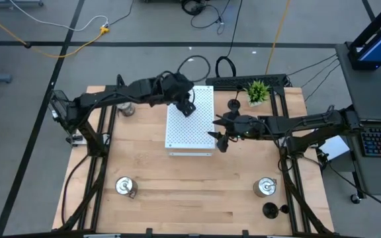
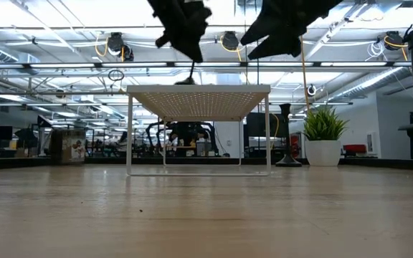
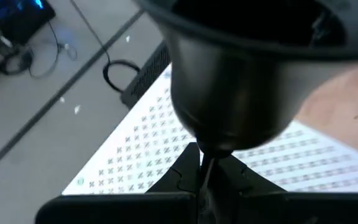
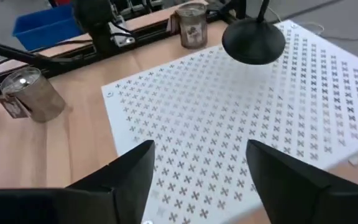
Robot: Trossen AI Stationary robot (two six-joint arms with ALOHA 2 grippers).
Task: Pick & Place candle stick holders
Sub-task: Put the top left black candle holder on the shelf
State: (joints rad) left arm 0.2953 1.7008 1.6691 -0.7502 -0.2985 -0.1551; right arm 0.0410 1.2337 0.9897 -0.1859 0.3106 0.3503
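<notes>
My left gripper (image 1: 185,106) is shut on a black candle stick holder (image 4: 253,40) over the far part of the white perforated board (image 1: 190,122). The holder's round base (image 2: 187,81) is just above the board's top or on it; I cannot tell which. My right gripper (image 4: 204,174) stands open and empty above the board's right edge (image 1: 220,137). Another black holder (image 1: 234,104) stands on its base on the table to the right of the board. Silver holders stand at the near left (image 1: 124,186), the near right (image 1: 264,187) and the far left (image 1: 126,108). My left gripper pinches the black holder's thin stem (image 3: 205,167) between its two fingers. The fingers slant down from the table's left. The holder hangs upright below them, its round base (image 3: 229,74) downward over the board.
A small green potted plant (image 1: 257,91) stands at the far right, close to the standing black holder. A third black holder (image 1: 270,210) is at the near right corner. The board stands on thin legs (image 2: 129,136), with room beneath it. Bare wood lies across the near middle.
</notes>
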